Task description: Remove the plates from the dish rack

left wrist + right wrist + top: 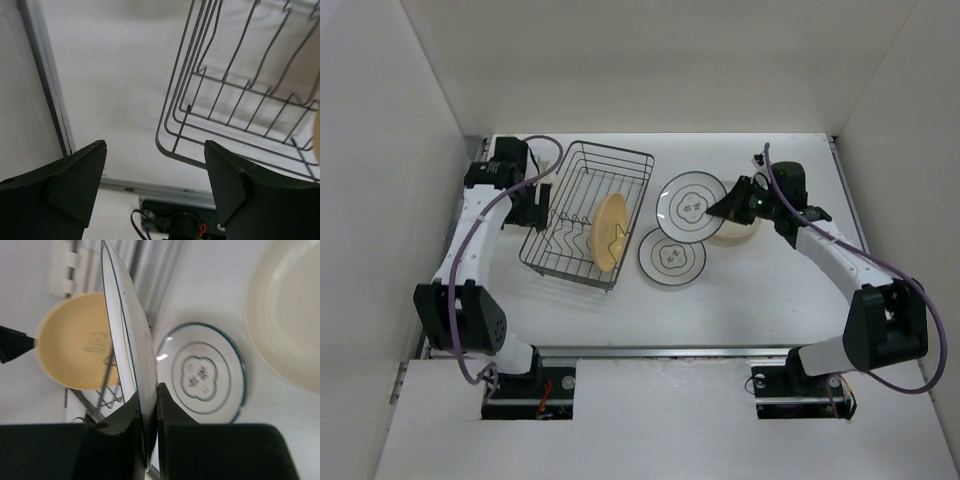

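Here, the right claw (148, 425) pinches a white plate (692, 207) by its rim, at 3 o'clock of the dish rack (612, 149). A tan plate (610, 232) stands inside the rack, and the left claw (155, 147), spread, sits at 9 o'clock.

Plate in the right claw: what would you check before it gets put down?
1. Grip: the right gripper pinches the held plate by its rim: ok.
2. Held plate clear of the rack: ok.
3. Landing spot: a flat plate and a cream bowl lie nearby; which one is the target: cannot tell.
4. Left gripper open, beside the rack, away from the held plate: ok.
5. Rack emptied: a tan plate stands inside: not ok.
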Tool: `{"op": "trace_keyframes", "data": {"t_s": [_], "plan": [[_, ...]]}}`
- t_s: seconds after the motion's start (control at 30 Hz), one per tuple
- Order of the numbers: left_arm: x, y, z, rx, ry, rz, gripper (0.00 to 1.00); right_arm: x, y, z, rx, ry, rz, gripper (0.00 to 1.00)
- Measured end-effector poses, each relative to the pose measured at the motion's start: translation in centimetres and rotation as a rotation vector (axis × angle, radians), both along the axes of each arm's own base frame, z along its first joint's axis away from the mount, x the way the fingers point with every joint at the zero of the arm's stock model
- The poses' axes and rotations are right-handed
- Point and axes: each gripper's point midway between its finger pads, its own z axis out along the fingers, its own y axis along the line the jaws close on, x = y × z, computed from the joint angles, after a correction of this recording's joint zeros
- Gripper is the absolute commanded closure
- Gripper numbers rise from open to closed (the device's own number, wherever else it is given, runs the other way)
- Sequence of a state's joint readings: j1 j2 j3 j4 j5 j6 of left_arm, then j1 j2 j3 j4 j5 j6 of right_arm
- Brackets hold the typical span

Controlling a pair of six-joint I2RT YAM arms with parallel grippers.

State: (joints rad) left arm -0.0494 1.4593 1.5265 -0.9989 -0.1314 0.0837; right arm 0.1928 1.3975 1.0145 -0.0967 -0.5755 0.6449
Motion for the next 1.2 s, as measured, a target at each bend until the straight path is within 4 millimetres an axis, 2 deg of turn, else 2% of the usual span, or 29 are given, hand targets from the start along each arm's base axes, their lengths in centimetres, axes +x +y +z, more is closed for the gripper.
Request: {"op": "trace_keyframes", "data": {"t_s": [0.1,0.2,0.3,0.4,0.47,0.5,0.53,0.57,0.67,0.7,0.77,0.87,0.9,0.93,1.07,1.2], "plan": [[-0.8,0.4,-4.9,0.029,0.169,-0.013,0.24,-1.0,-0.3,-4.0,-0.079,0.097,-0.009,1.00],[-1.0,1.0,-7.9,0.049,0.270,-0.009,0.24,-2.5,0.3,-7.1,-0.146,0.177,0.020,1.00],[-0.7,1.8,-8.9,0.067,0.294,0.010,0.24,-3.4,1.4,-9.0,-0.196,0.211,0.059,1.00],[-0.4,2.6,-8.9,0.082,0.283,0.032,0.24,-4.2,2.4,-10.5,-0.235,0.235,0.095,1.00],[-0.2,2.8,-8.9,0.080,0.277,0.037,0.24,-4.5,2.8,-11.6,-0.260,0.254,0.109,0.76],[-0.2,2.8,-9.0,0.076,0.280,0.036,0.24,-4.7,3.0,-12.3,-0.272,0.268,0.116,0.61],[-0.1,2.7,-9.2,0.070,0.285,0.032,0.24,-4.8,3.1,-13.0,-0.292,0.277,0.121,0.35],[-0.1,2.5,-9.6,0.062,0.296,0.027,0.24,-4.8,3.0,-13.5,-0.302,0.291,0.113,0.29],[-0.1,1.9,-11.1,0.031,0.350,0.006,0.32,-5.2,2.5,-15.0,-0.371,0.326,0.108,0.18],[-0.1,1.7,-11.8,0.020,0.373,0.001,0.36,-5.2,2.3,-15.1,-0.400,0.328,0.100,0.18],[0.3,1.4,-12.5,0.000,0.394,-0.005,0.50,-4.9,1.8,-15.0,-0.453,0.322,0.080,0.17],[0.8,0.8,-13.0,-0.033,0.412,-0.028,0.78,-4.4,1.2,-14.4,-0.530,0.307,0.050,0.17],[0.8,0.5,-13.3,-0.044,0.426,-0.044,0.97,-4.3,1.1,-14.2,-0.548,0.299,0.042,0.17],[0.7,0.7,-13.4,-0.018,0.442,-0.072,1.00,-4.2,1.0,-14.0,-0.570,0.293,0.033,0.17],[0.4,-0.4,-13.1,-0.087,0.457,-0.104,1.00,-4.4,0.5,-14.1,-0.640,0.287,0.016,0.17],[0.3,-0.3,-13.3,-0.145,0.462,-0.081,1.00,-5.0,0.2,-15.1,-0.687,0.310,0.022,0.17]]}}
